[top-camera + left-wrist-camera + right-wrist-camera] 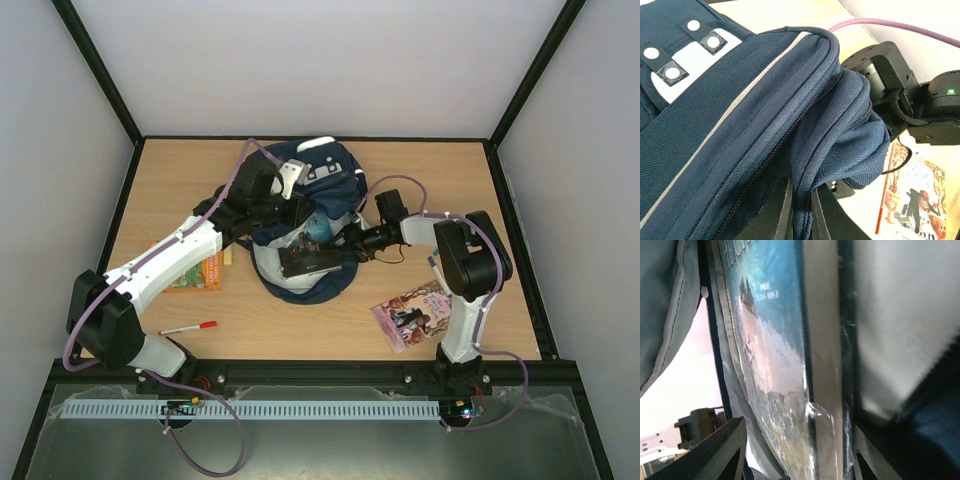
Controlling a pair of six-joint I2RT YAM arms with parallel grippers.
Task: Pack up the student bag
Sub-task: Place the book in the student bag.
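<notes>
Navy fabric of the student bag (335,185) sits mid-table, slightly toward the far edge. Its long axis runs far-to-near and its mouth gapes toward the arm bases. Left gripper (800,202) is clamped on the bag's zip rim at the upper left of the mouth; the seam passes between the two fingers in the left wrist view. Right gripper (350,240) is at the right lip of the mouth, pointing leftward into it. A blue-covered book (775,340) stands edge-on between its jaws, partly past the pale lining, but I cannot tell whether the jaws actually pinch it. The right arm is nearer the book, and the bag interior lies to that gripper's left, so the insertion direction is judged to be leftward and down. The wooden table (450,190) also carries a picture book (412,313) by the right arm's base, an orange book (200,272) under the left forearm, and a red pen (190,327). White walls and black frame posts enclose the cell.
</notes>
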